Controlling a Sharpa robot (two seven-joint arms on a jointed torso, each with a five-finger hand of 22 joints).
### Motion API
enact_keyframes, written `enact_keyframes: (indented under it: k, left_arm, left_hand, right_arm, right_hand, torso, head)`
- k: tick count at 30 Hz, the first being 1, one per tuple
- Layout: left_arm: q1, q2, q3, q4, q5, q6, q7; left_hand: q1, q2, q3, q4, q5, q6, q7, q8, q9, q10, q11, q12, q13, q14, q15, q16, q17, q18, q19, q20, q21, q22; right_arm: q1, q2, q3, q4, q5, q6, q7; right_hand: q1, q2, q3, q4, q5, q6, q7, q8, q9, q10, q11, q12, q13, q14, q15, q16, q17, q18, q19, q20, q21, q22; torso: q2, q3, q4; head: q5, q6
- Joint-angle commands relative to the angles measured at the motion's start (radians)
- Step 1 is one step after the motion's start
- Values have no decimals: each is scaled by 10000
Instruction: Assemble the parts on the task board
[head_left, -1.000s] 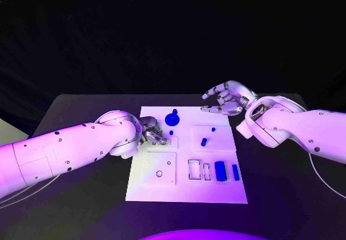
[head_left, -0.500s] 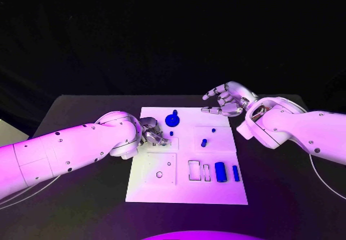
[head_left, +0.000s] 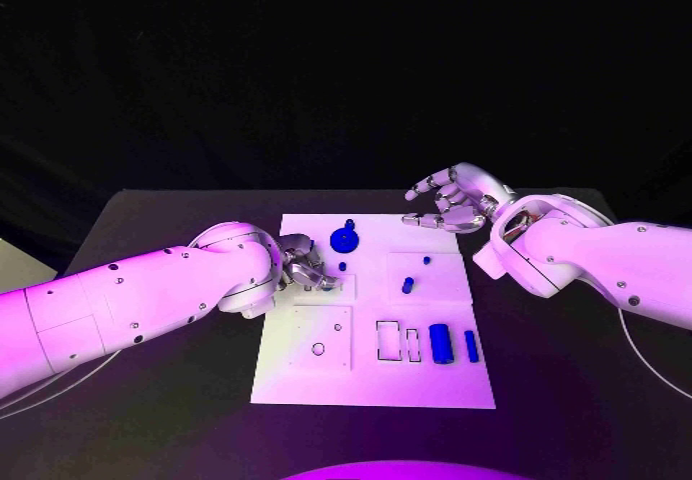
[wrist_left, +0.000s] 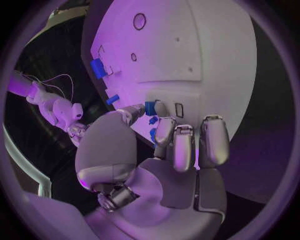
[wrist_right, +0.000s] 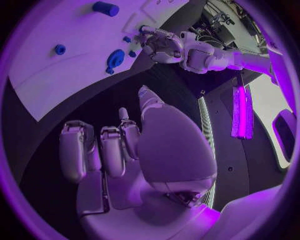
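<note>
white task board (head_left: 372, 385), blue parts (head_left: 440, 343), black table (head_left: 159, 400), silver fingers (head_left: 309, 268)

A black table (head_left: 173, 300) stands before a dark, unlit backdrop (head_left: 346, 90).

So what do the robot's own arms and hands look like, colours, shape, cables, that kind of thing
Both arms are white, rounded shells dotted with small dark screw holes. The left arm has a thin pale cable hanging beneath it; another trails by the right arm. The left hand and right hand are silver metal with jointed fingers.

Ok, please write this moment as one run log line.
left hand: pinches small blue part over task board | right hand: open, above board's far edge | blue blocks: near slots
</note>
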Motion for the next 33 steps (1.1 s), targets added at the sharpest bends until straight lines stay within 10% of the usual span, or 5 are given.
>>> enact_keyframes:
  k: [1,33]
  left_arm:
    - [-61,-18,-36,-58,-12,176,-161]
    - [-63,-159,-4,-3,36,140,-168]
  left_hand:
    - [5,73,-70,-6,-37,4,57,-48,18,50,-7,48,16,901,-33,44,2145,-143,57,16,9,14]
    - [540,453,-639,23,-58,36,29,-126,56,88,-36,67,74,914,-59,69,2189,-158,102,-11,33,94]
  right_arm:
    - [-11,-4,0,1,-33,73,98]
    - [-44,-32,-1,-14,-33,67,103]
  right_hand:
    - [-46,23,-38,13,-11,27,-2,33,-13,-41,-8,-52,579,776,-7,-62,1540,111,207,25,-34,1621]
    - [-94,28,-58,10,-10,25,-2,41,-15,-27,-8,-35,591,779,-7,-61,1549,110,211,25,-31,1624]
  torso:
    - [-7,1,5]
    - [-7,1,2]
  head:
    - [-2,-10]
    - [1,-17]
